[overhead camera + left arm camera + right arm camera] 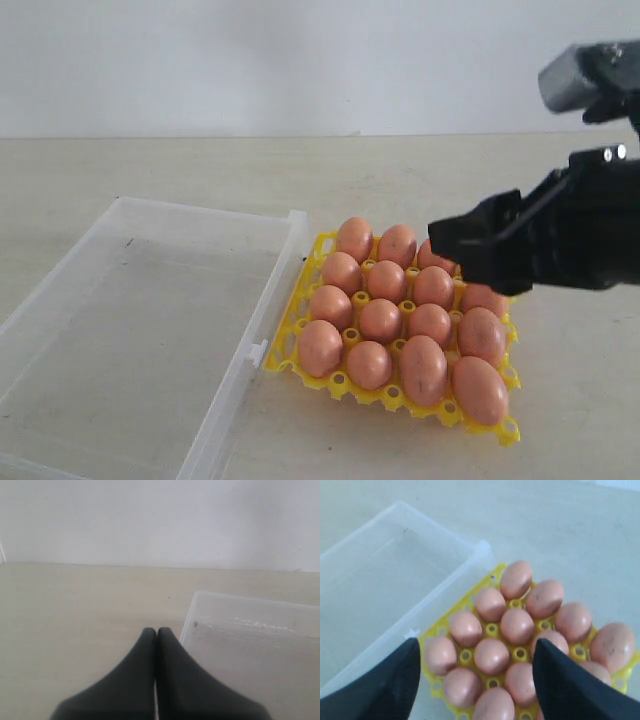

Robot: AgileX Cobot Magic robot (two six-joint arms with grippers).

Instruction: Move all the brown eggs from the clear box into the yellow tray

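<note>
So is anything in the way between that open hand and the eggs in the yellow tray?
Nothing visible. The right hand hangs open above the brown eggs in the yellow tray, with only air between them.

There is one shallow, rectangular clear box [150, 320] of transparent plastic. There is one bright yellow tray [508, 430], a plastic lattice with round cups. The smooth, oval, pinkish brown eggs [380, 320] number sixteen. The exterior view shows fifteen: four in each of the three nearer rows and three in the back row, where the black arm [580, 230] covers one corner. The right wrist view shows four in that back row. There are two black grippers, the left gripper [156, 630] and the right gripper [475, 645], each with two fingers. There is one pale tabletop [150, 170].
</note>
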